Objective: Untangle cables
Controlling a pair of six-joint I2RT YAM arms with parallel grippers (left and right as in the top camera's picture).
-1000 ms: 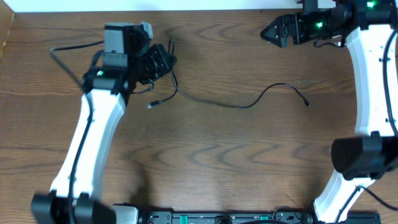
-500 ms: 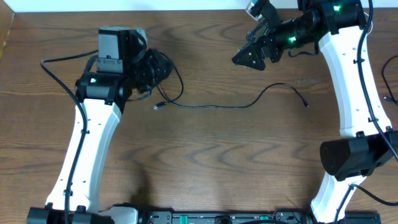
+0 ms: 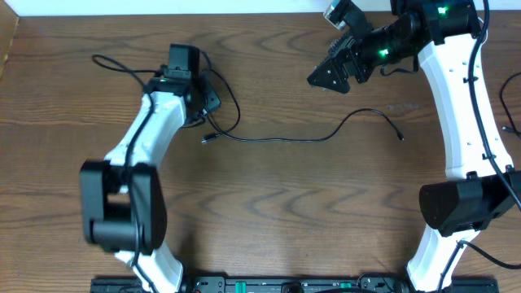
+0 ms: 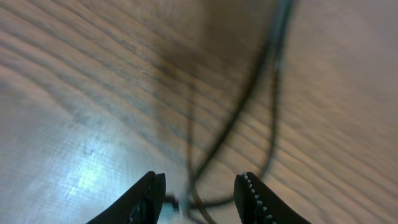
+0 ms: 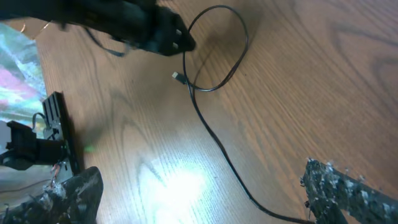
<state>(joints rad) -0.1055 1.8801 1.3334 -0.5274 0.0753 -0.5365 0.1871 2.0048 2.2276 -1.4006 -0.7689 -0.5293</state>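
A thin black cable (image 3: 277,139) lies on the wooden table, with a loop at its left end near a small plug (image 3: 205,139) and its other end at the right (image 3: 401,137). My left gripper (image 3: 210,99) hovers just over that loop. In the left wrist view its jaws (image 4: 200,178) stand apart, with blurred cable strands (image 4: 249,106) between and beyond them, not clamped. My right gripper (image 3: 324,72) hangs wide open above the cable's rising right part. In the right wrist view the cable (image 5: 211,134) runs between its fingers (image 5: 205,199).
The left arm's own thicker black wire (image 3: 114,63) arcs out at the back left. A white wall edge (image 3: 244,6) bounds the table's far side. A dark equipment bar (image 3: 269,286) lines the front edge. The right arm's white link (image 3: 468,106) stands along the right side.
The left arm has swung round and its jaws have opened and come down over the cable loop, which now lies on the table. The right gripper came forward and left from the back, then held still.
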